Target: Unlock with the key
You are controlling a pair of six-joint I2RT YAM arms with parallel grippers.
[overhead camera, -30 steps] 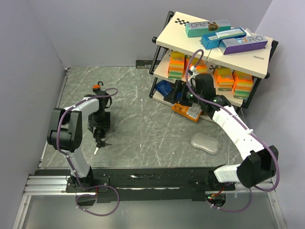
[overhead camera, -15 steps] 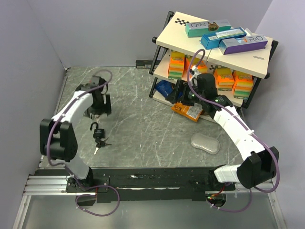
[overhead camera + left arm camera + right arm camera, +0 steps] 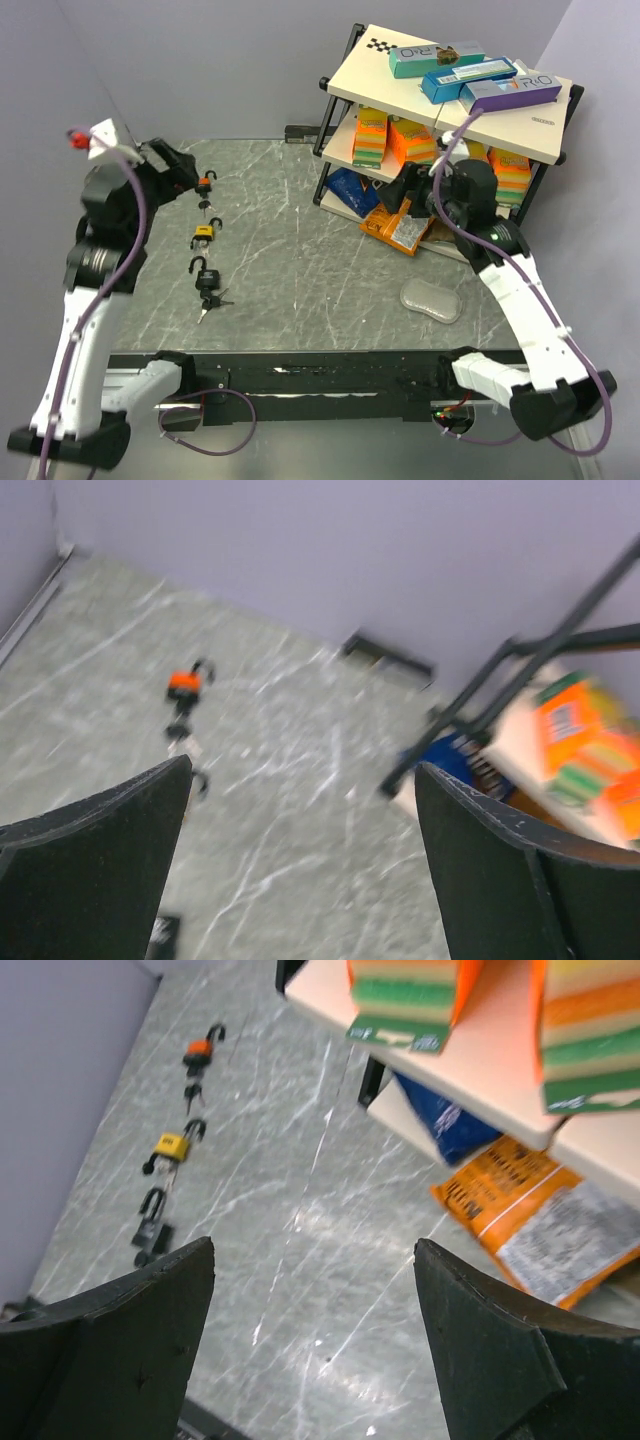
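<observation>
The black padlock (image 3: 205, 272) lies just on the near side of the yellow padlock (image 3: 203, 235), with its key (image 3: 210, 300) touching it, possibly seated in the lock. It is small, stiff, slick metal, so pinch the key's flat bow. The left gripper (image 3: 302, 772) and right gripper (image 3: 312, 1248) both gape empty, well apart from the yellow padlock. The shackle's state is too small to tell.

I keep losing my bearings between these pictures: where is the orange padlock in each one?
Top external: orange padlock, upper left.
Left wrist: orange padlock left of centre.
Right wrist: orange padlock near top left.
Shared landmark: shelf rack, to its right everywhere.
</observation>
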